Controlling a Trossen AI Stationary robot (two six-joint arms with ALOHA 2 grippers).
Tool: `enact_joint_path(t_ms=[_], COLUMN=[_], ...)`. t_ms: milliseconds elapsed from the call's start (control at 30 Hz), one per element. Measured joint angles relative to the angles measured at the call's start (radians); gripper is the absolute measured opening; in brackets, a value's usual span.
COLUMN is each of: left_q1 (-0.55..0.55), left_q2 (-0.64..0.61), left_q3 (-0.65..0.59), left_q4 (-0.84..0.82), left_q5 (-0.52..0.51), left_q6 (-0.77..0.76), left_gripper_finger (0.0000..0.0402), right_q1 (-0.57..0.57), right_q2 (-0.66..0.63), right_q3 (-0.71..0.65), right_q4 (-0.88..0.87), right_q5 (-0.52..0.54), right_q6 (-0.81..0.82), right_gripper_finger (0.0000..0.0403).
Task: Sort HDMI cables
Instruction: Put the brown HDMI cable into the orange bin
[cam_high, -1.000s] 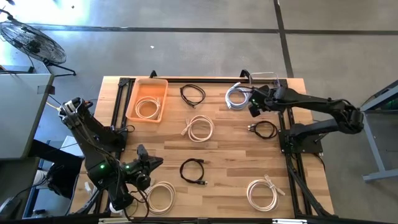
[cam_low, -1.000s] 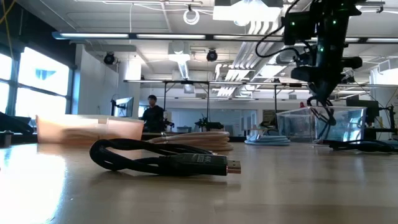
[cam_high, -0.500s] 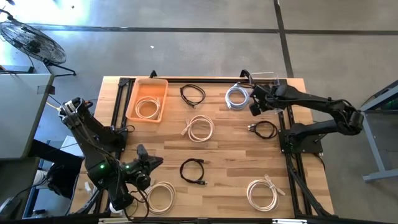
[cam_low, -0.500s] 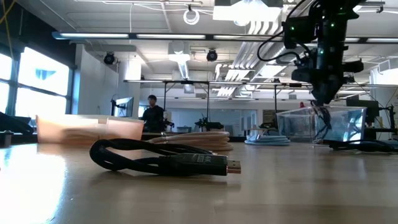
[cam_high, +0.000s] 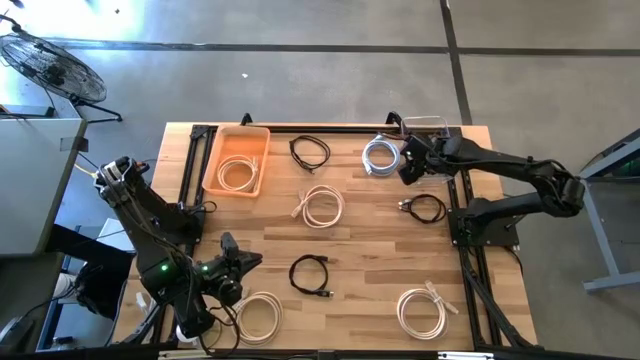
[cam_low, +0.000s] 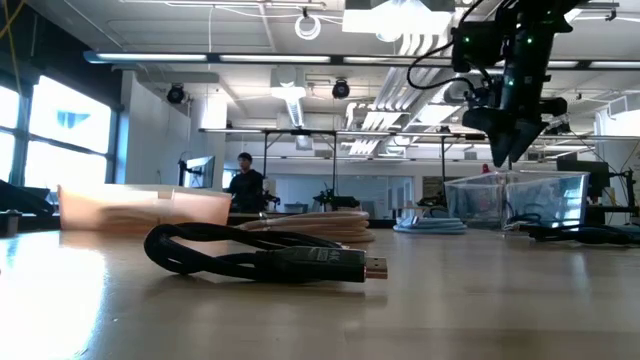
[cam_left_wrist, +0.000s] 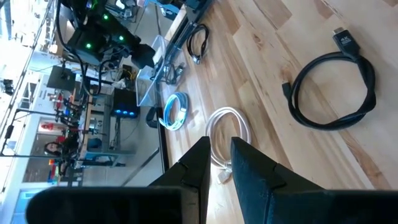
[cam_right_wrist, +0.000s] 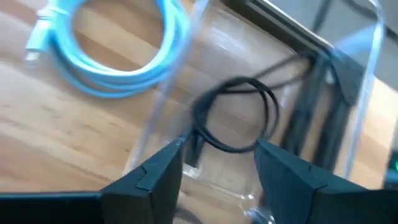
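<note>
My right gripper (cam_right_wrist: 217, 149) hangs open over the clear bin (cam_right_wrist: 367, 81) at the table's far right, nothing between its fingers. A thin black HDMI cable (cam_right_wrist: 239, 115) lies coiled on the bin's floor right below them. A light-blue coil (cam_high: 380, 155) lies on the table beside the bin. Black coils (cam_high: 310, 152) (cam_high: 425, 208) (cam_high: 310, 275) and cream coils (cam_high: 322, 207) (cam_high: 260, 315) (cam_high: 422, 310) lie spread over the table. One cream coil (cam_high: 238, 172) rests in the orange tray (cam_high: 212, 160). My left gripper (cam_left_wrist: 219, 155) waits at the near left, its fingers a narrow slit apart and empty.
The orange tray stands at the far left of the table, the clear bin (cam_high: 425, 126) at the far right. Black frame rails (cam_high: 190, 170) run along the table's left, right and far edges. A person (cam_low: 245, 180) stands far off in the room.
My right gripper has opened over the clear bin and let go of the thin black cable that hung from it. The cable has dropped and now lies coiled inside the bin. The gripper has rolled a little and otherwise stayed where it was.
</note>
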Motion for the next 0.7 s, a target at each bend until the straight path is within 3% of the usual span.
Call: enact_joint_path(t_ms=[200,433,700], left_q1=[0.000,0.000,0.000], left_q2=[0.000,0.004,0.004], left_q3=[0.000,0.000,0.000], left_q4=[-0.020,-0.020,0.000], left_q5=[0.004,0.065,0.113], left_q6=[0.000,0.000,0.000], left_gripper_finger=[0.0060,0.0060,0.0060], right_q1=[0.058,0.160,0.385], right_q2=[-0.001,-0.001,-0.001], right_q3=[0.000,0.000,0.000], right_q4=[0.149,0.305,0.243], right_q5=[-0.090,-0.202,-0.349], right_q6=[-0.107,-0.206,-0.095], right_gripper_finger=[0.0220,0.0220,0.0215])
